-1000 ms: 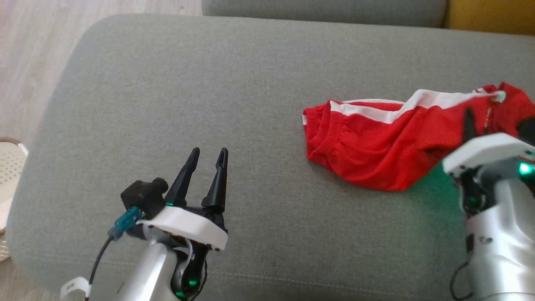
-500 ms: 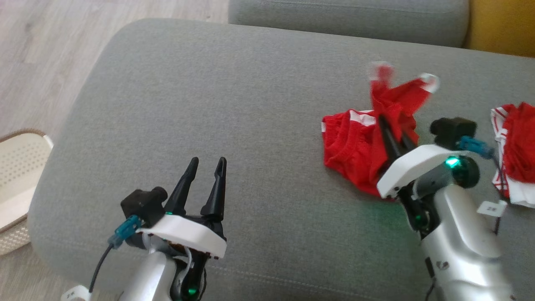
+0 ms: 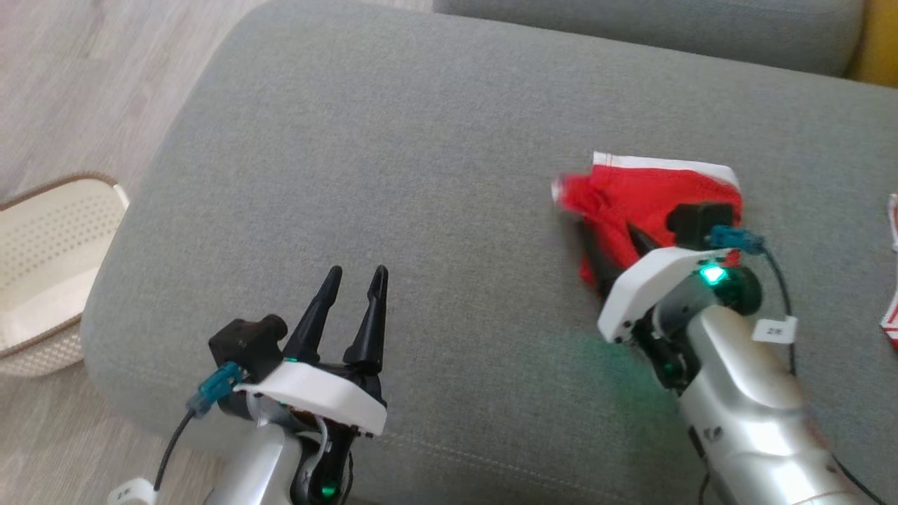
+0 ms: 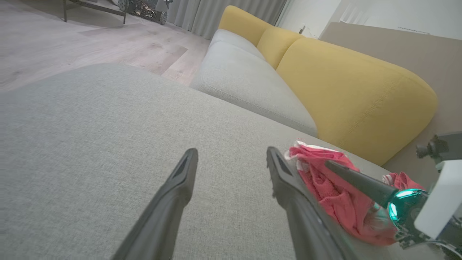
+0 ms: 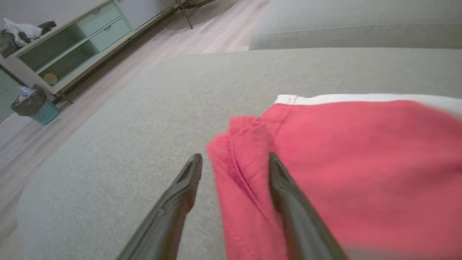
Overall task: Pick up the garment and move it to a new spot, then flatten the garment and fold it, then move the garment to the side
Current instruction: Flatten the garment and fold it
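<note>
Head view: the red garment with white trim [image 3: 659,189] lies bunched on the grey fabric sofa cushion [image 3: 421,126], right of centre. The right gripper [image 3: 617,244] is right at its near edge. In the right wrist view its dark fingers [image 5: 288,202] stand parted, jaws open, gripping nothing. The cloth's folded edge lies between them, one finger over fabric, the other over bare cushion. Over on the left, the left gripper [image 3: 358,272] hovers above the cushion, well apart from the garment, jaws spread wide. A cream perforated basket [image 3: 49,238] sits on the pale wooden floor [image 3: 70,70] beside the cushion's left end.
</note>
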